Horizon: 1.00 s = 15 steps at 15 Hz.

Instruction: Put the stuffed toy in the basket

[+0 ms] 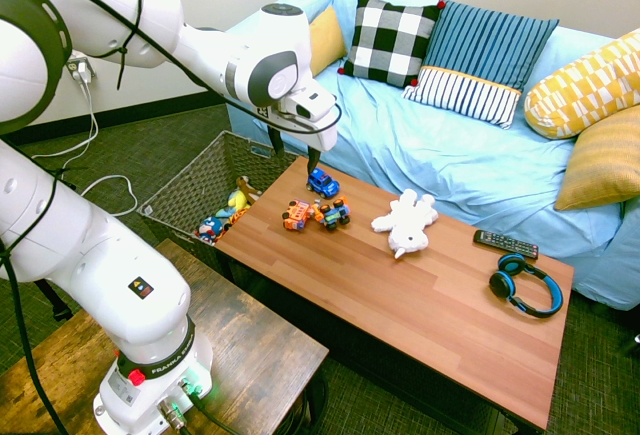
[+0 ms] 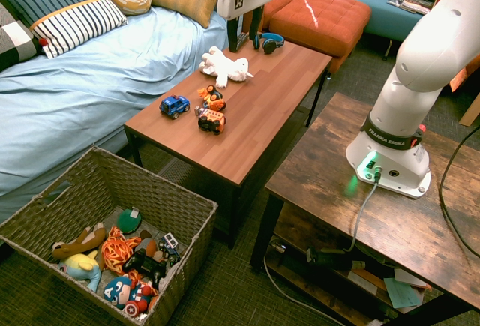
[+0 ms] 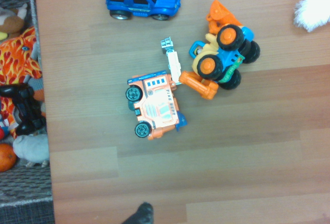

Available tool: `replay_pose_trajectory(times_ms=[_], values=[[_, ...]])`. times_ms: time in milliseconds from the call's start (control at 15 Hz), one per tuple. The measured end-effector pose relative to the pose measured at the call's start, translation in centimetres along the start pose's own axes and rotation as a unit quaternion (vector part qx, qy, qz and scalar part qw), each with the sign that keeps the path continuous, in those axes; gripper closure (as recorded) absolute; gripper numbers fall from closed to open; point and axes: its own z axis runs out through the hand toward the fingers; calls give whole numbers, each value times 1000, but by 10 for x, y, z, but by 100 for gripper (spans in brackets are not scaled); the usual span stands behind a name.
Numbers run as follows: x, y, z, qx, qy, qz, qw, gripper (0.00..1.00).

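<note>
- My white arm (image 1: 155, 300) is nearest, reaching over toward the coffee table (image 1: 440, 325); I judge I am at the approach step, the pick not yet made
- The grey basket (image 1: 205, 170) sits on the floor off one end of the table, toys inside, with room on top for one more, I think
- My gripper (image 1: 294, 152) hangs above the table's basket end, fingers wide apart, holding nothing
- Beneath me on the table, the blue car (image 1: 323, 183), orange truck (image 1: 297, 215) and toy tractor (image 1: 333, 214) cluster; I should pass high over them when carrying
- The stuffed toy (image 1: 408, 223) lies flopped around the table's middle; next I should travel over it, descend and close on its body
- Toward the table's other end lie the remote (image 1: 506, 244) and headphones (image 1: 502, 285), out of my likely path
</note>
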Motion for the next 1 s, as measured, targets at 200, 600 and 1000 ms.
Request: replay_pose_trajectory(times_ms=[200, 600, 1000], values=[[3, -2, -2, 0, 2, 2, 1000, 0], [86, 18, 27, 20, 58, 42, 997, 0], [181, 44, 107, 12, 109, 57, 992, 0]])
